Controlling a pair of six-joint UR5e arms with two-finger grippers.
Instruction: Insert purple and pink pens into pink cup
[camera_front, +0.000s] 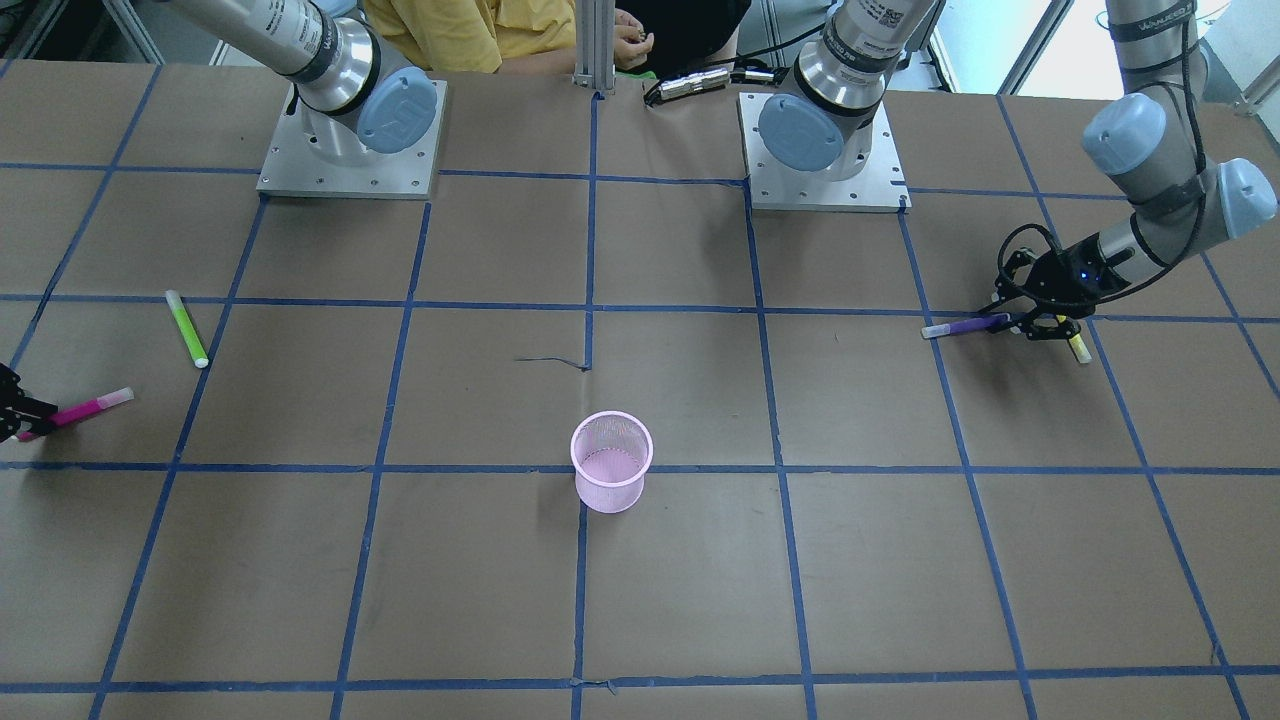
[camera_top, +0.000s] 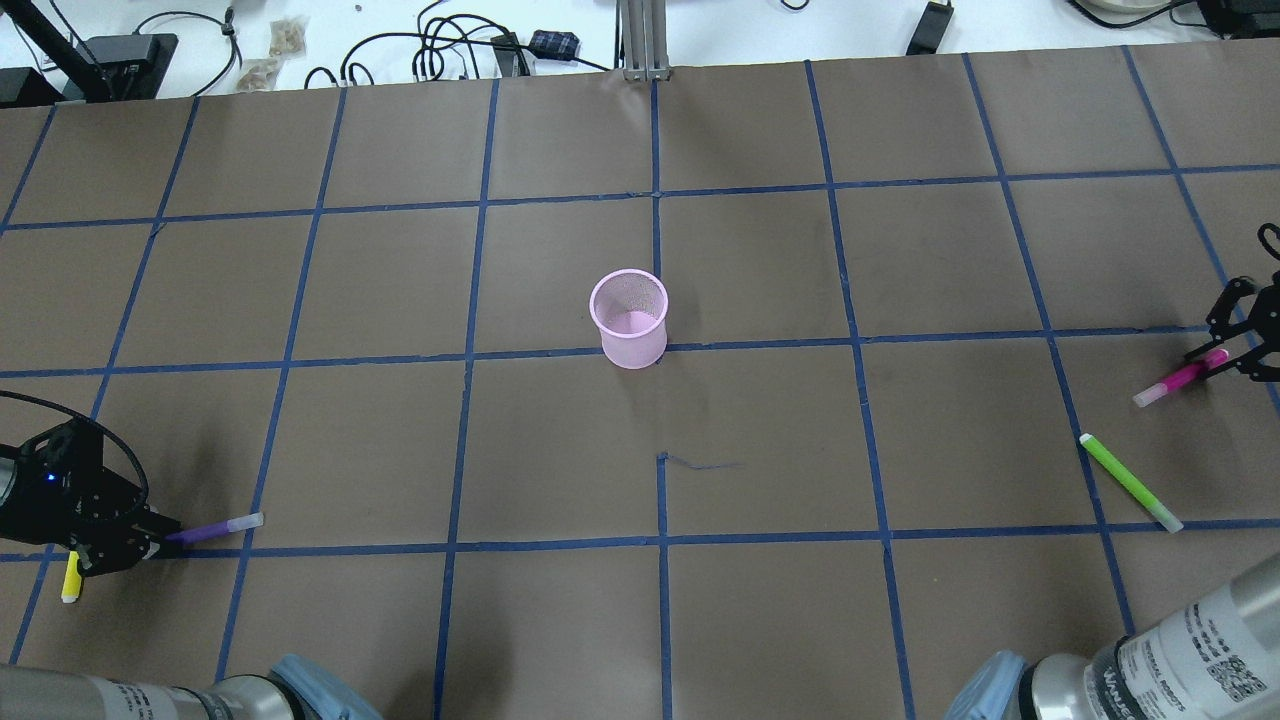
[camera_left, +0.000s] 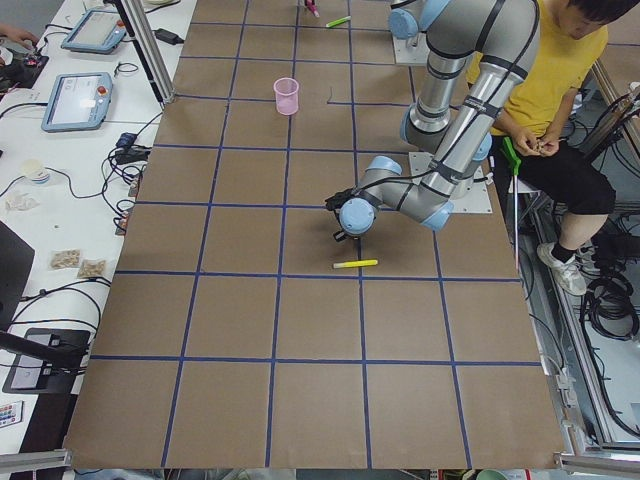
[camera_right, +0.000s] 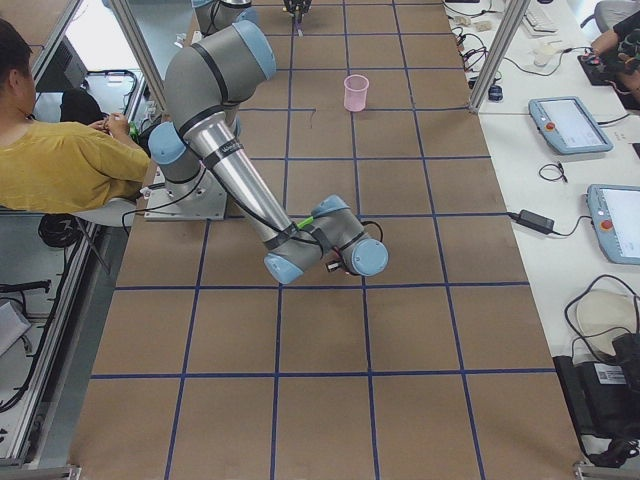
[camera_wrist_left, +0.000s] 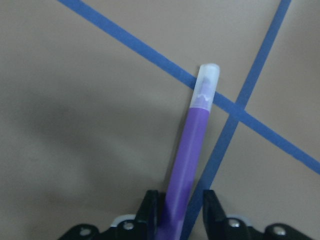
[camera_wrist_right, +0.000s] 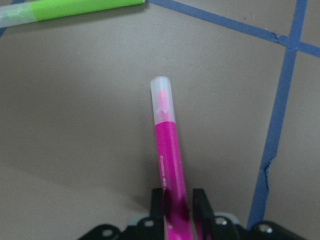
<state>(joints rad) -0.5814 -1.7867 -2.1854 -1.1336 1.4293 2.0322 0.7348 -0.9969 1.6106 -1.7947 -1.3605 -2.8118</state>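
The pink mesh cup (camera_top: 629, 318) stands upright near the table's middle, also in the front view (camera_front: 611, 474). My left gripper (camera_top: 150, 540) is closing on the purple pen (camera_top: 215, 529) at the table's left edge; the wrist view shows the pen (camera_wrist_left: 190, 155) between the fingers (camera_wrist_left: 150, 210), its clear cap pointing away. My right gripper (camera_top: 1222, 360) is closing on the pink pen (camera_top: 1172, 380) at the right edge; the wrist view shows that pen (camera_wrist_right: 169, 165) between the fingers (camera_wrist_right: 200, 205). Both pens are still on the table.
A green pen (camera_top: 1130, 482) lies on the table near my right gripper and shows in the right wrist view (camera_wrist_right: 70, 10). A yellow pen (camera_top: 71, 578) lies beside my left gripper. Blue tape lines grid the brown table. A seated person in yellow is behind the robot bases (camera_front: 350, 130).
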